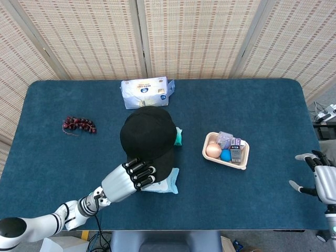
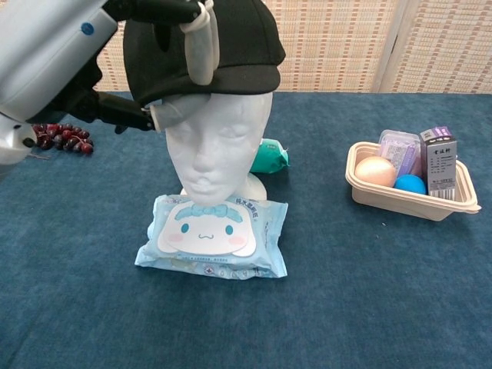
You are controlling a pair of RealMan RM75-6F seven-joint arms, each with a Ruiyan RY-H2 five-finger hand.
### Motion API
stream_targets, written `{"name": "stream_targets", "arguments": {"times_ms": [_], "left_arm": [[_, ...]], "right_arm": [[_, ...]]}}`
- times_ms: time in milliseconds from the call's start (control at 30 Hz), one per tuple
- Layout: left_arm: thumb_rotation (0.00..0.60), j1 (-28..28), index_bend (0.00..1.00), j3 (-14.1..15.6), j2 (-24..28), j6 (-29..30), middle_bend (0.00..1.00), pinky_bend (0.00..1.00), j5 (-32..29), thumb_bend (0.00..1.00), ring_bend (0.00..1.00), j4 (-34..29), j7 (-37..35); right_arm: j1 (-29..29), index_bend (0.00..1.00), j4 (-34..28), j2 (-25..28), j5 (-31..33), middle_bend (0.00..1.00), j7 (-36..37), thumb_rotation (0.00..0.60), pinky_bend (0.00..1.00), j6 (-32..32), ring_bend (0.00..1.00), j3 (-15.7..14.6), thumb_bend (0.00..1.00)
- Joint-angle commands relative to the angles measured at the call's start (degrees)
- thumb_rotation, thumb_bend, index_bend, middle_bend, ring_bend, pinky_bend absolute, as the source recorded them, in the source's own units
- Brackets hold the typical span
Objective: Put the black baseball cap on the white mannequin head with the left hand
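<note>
The black baseball cap (image 1: 147, 137) (image 2: 231, 42) sits on top of the white mannequin head (image 2: 216, 138), its brim low over the forehead. My left hand (image 1: 131, 176) (image 2: 181, 46) grips the cap's brim from the front, fingers on top and thumb underneath. From above, the cap hides the mannequin head completely. My right hand (image 1: 321, 178) hangs off the table's right edge, fingers apart, holding nothing.
A blue cartoon wipes pack (image 2: 212, 234) lies at the mannequin's base, a teal packet (image 2: 269, 156) behind it. A beige tray (image 1: 210, 155) of small items stands to the right. Grapes (image 1: 79, 125) lie at the left, a white-blue pack (image 1: 146, 91) at the back.
</note>
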Motion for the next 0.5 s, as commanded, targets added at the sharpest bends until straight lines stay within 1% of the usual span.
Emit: {"name": "stream_targets", "arguments": {"times_ms": [33,500], "left_arm": [[0.600,0.07,0.75,0.32,0.26,-0.70,0.53,0.54,0.39,0.42,0.37,-0.71,0.54],[0.600,0.52,0.75,1.36,0.49,-3.36,0.53,0.54,0.90,0.42,0.37,-1.75,0.89]], "right_arm": [[0.00,0.33,-0.02,0.00,-0.01,0.31,0.00,0.600,0.29,0.01,0.16,0.00,0.00],[-0.05,0.33,0.05,0.11,-0.03,0.31,0.44,0.600,0.29,0.11,0.16,0.07,0.00]]}}
